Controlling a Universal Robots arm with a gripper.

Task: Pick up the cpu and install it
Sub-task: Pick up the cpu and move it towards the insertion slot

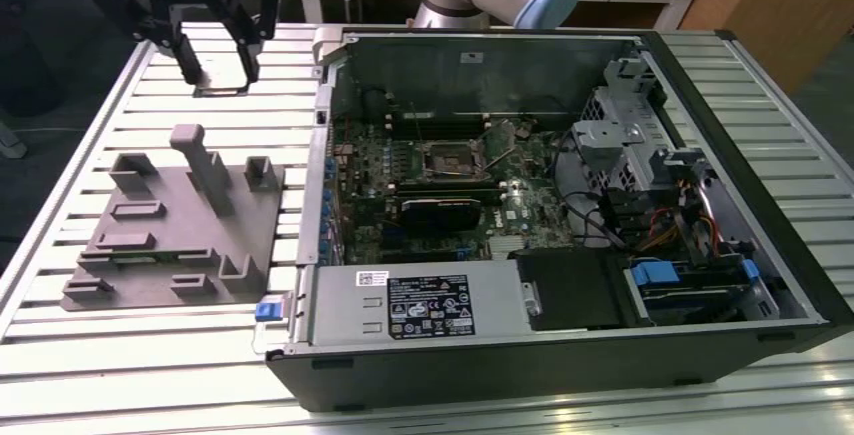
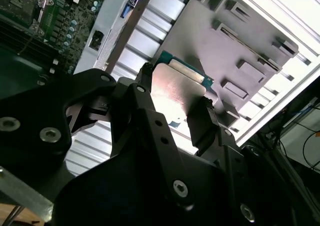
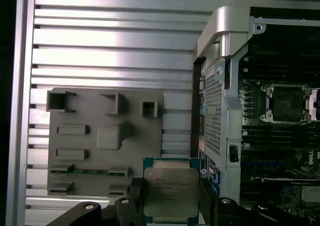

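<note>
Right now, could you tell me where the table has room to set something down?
Seen from the exterior view, bare table lies in front of the tray and beyond it, under the jaws holding the cpu. Between tray and case is narrow; inside the case is crowded.

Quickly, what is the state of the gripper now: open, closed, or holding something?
Gripper: closed on the small flat square silver-grey metal cpu, gripped by its edges.
</note>
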